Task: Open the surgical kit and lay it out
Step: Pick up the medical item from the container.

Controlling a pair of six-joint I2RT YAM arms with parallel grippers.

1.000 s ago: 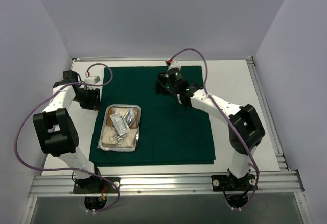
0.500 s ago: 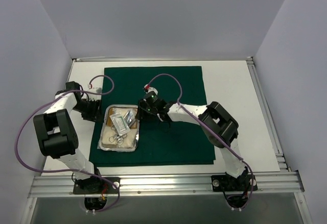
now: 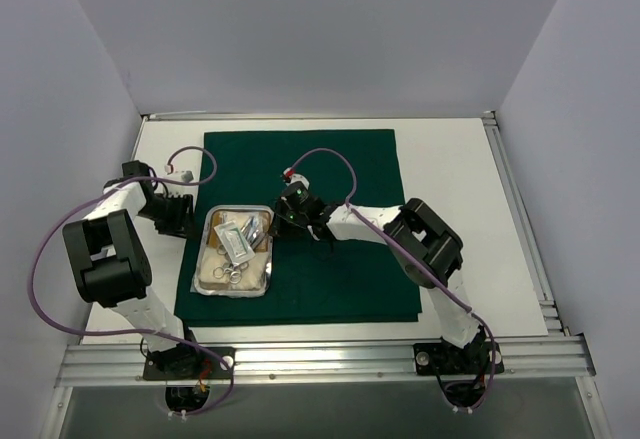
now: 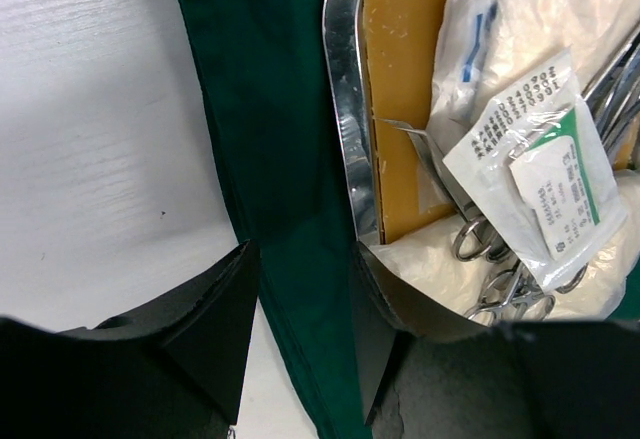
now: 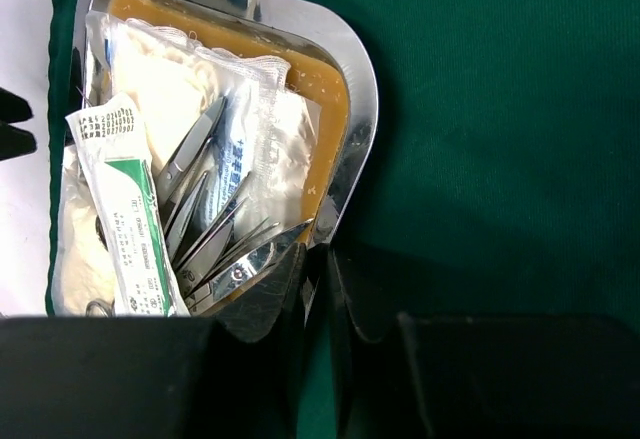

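Observation:
The dark green cloth of the surgical kit lies spread flat. On its left part stands the steel tray with tan liner, white gauze packets, and scissors and forceps. My right gripper has its jaws closed on the tray's right rim, one finger inside the tray and one outside. My left gripper is open and low over the cloth's left edge, just left of the tray rim, with only cloth showing between its fingers.
White tabletop lies left of the cloth. Metal rails run along the near edge and white walls enclose the back and sides. The right arm stretches across the cloth's middle.
My right arm swung from the cloth's far middle to the tray's right rim and closed its jaws there. My left gripper shifted slightly beside the tray.

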